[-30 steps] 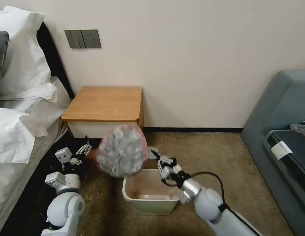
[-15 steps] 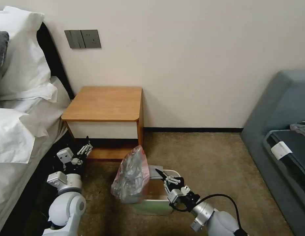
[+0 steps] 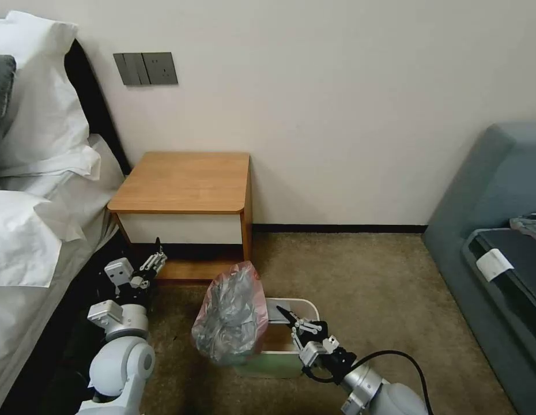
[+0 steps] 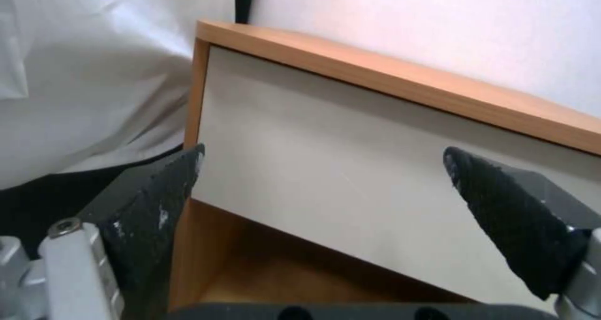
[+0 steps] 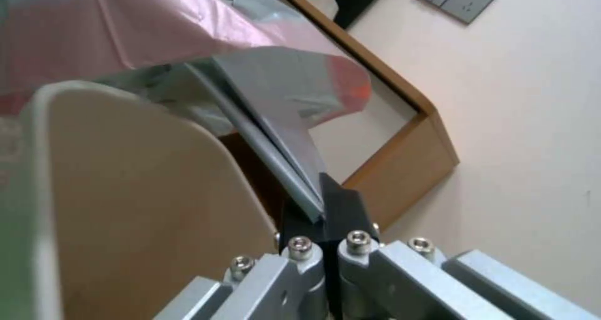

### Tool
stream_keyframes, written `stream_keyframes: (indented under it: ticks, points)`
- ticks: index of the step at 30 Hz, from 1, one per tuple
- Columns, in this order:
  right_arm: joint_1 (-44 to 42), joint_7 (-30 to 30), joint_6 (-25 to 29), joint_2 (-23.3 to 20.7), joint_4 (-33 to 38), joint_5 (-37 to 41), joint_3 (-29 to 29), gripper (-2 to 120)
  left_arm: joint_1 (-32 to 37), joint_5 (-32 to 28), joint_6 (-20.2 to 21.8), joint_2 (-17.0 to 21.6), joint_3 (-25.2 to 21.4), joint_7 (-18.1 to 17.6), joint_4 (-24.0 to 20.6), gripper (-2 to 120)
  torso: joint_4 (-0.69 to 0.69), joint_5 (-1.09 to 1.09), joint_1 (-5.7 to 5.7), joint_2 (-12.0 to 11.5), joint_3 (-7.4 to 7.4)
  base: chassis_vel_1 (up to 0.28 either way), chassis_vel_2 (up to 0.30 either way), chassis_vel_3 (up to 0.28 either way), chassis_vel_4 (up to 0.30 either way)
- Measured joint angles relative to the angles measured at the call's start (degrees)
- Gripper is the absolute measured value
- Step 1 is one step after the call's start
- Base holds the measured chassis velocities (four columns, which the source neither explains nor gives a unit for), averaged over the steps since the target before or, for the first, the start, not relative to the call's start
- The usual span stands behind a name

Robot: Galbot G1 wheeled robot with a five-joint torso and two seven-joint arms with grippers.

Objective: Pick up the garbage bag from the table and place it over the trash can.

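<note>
Right claw: fingers pinched fully together on a flat grey fold of the garbage bag. In the right wrist view the claw grips the tip of that fold, and the bag spreads away from it, grey with a pinkish-red band.

Garbage bag position: bunched and hanging at the left side of the trash can, draped over its left rim and partly down the outside wall. The gripped flap stretches across the can's rear rim to the claw, which sits above the can's opening, toward its right side. The mouth of the can is largely uncovered on the right.

Left claw: low beside the bed, in front of the nightstand, fingers spread wide and holding nothing. In the left wrist view its fingertips frame the white drawer front; contact cannot be judged.

Edges and room: the nightstand's tabletop is bare. The can stands on carpet just in front of the nightstand's right corner. Carpet lies open to the right as far as the grey sofa.

Markings: a white tag on the sofa shows no readable writing. A grey switch-and-socket plate is on the wall.
</note>
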Motion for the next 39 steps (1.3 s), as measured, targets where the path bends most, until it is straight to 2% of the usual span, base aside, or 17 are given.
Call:
stream_keyframes:
  ticks: [2, 4, 6, 7, 11, 14, 16, 18, 19, 23, 24, 27, 32, 34, 35, 37, 39]
  points:
    - [-0.33, -0.33, 0.04, -0.50, 0.05, 0.80, 0.01, 12, -0.17, 0.06, -0.01, 0.00, 0.02, 0.00, 0.31, 100, 0.00, 0.00, 0.00, 0.00, 0.00, 0.000, 0.000, 0.000, 0.000]
    - [-0.48, -0.69, 0.01, -1.00, 0.19, 1.55, 0.06, 15, -0.31, 0.09, -0.02, 0.03, 0.03, 0.00, 0.46, 100, 0.00, 0.00, 0.00, 0.00, 0.00, 0.000, 0.000, 0.000, 0.000]
    - [-0.89, -2.89, -0.29, -2.24, 0.85, 3.95, 0.73, 26, -0.57, 0.17, -0.02, 0.06, 0.14, 0.00, 0.58, 100, 0.00, 0.00, 0.00, -0.01, 0.00, 0.000, 0.000, 0.000, 0.000]
    - [-0.89, -2.89, -0.29, -2.24, 0.85, 3.95, 0.73, 26, -0.57, 0.17, -0.02, 0.06, 0.14, 0.00, 0.58, 100, 0.00, 0.00, 0.00, -0.01, 0.00, 0.000, 0.000, 0.000, 0.000]
    - [-1.82, -6.54, -0.12, -3.50, 1.89, 6.33, 3.01, 39, -0.81, 0.71, -0.02, -0.13, 0.43, 0.00, 0.80, 100, 0.00, 0.00, 0.00, -0.01, 0.00, 0.000, 0.000, 0.000, 0.000]
    - [-3.90, -8.80, 0.14, -5.57, 3.25, 9.95, 5.60, 55, -0.76, 1.28, -0.12, -0.44, 0.67, 0.07, 1.00, 100, 0.00, 0.01, 0.00, -0.01, 0.00, 0.000, 0.000, 0.000, 0.000]
    - [-4.45, -9.47, 0.34, -6.18, 3.58, 11.04, 6.42, 58, -0.72, 1.37, -0.14, -0.47, 0.69, 0.08, 1.03, 100, 0.00, 0.01, 0.00, -0.01, 0.00, 0.000, 0.000, 0.000, 0.000]
    - [-6.08, -11.81, 1.99, -7.91, 4.47, 12.96, 9.30, 68, -0.64, 1.48, -0.20, -0.41, 0.73, 0.12, 1.06, 100, 0.00, 0.00, 0.00, -0.01, 0.00, 0.000, 0.000, 0.000, 0.000]
    - [-6.08, -11.81, 1.99, -7.91, 4.47, 12.96, 9.30, 68, -0.64, 1.48, -0.20, -0.41, 0.73, 0.12, 1.06, 100, 0.00, 0.00, 0.00, -0.01, 0.00, 0.000, 0.000, 0.000, 0.000]
    - [-7.28, -11.06, 2.01, -9.41, 5.53, 14.89, 11.40, 88, -0.63, 1.28, -0.20, 0.44, 0.45, 0.33, 0.89, 100, 0.00, 0.00, 0.00, -0.01, 0.00, 0.000, 0.000, 0.000, 0.000]
    - [-7.28, -11.06, 2.01, -9.41, 5.53, 14.89, 11.40, 88, -0.63, 1.28, -0.20, 0.44, 0.45, 0.33, 0.89, 100, 0.00, 0.00, 0.00, -0.01, 0.00, 0.000, 0.000, 0.000, 0.000]
    - [-6.17, -8.42, -1.58, -7.36, 5.94, 13.84, 10.04, 99, -0.64, 1.26, -0.18, 0.44, 0.51, 0.31, 0.52, 100, -0.01, 0.00, 0.00, -0.01, 0.00, 0.000, 0.000, 0.000, 0.000]
    - [-4.04, -9.73, -4.83, -6.24, 5.93, 13.96, 9.21, 100, -0.35, 1.39, -0.16, 0.21, 0.69, 0.29, 0.02, 100, 0.00, 0.00, 0.00, -0.01, 0.00, 0.000, 0.000, 0.000, 0.000]
    - [-2.92, -13.84, -8.68, -7.63, 6.82, 18.06, 9.93, 100, -0.02, 1.57, -0.19, 0.20, 0.70, 0.31, -0.10, 100, 0.00, 0.00, 0.00, -0.01, 0.00, 0.000, 0.000, 0.000, 0.000]
    - [-2.92, -13.84, -8.68, -7.63, 6.82, 18.06, 9.93, 100, -0.02, 1.57, -0.19, 0.20, 0.70, 0.31, -0.10, 100, 0.00, 0.00, 0.00, -0.01, 0.00, 0.000, 0.000, 0.000, 0.000]
    - [-2.01, -19.00, -14.21, -9.54, 8.01, 24.29, 10.73, 100, 0.17, 1.81, -0.31, 0.20, 0.72, 0.35, -0.10, 100, 0.00, -0.02, 0.00, -0.01, 0.00, 0.000, 0.000, 0.000, 0.000]
    - [-1.64, -20.03, -15.60, -10.00, 8.15, 25.97, 10.86, 100, 0.19, 1.90, -0.32, 0.19, 0.76, 0.37, -0.10, 100, 0.00, -0.01, 0.00, -0.01, 0.00, 0.000, 0.000, 0.000, 0.000]
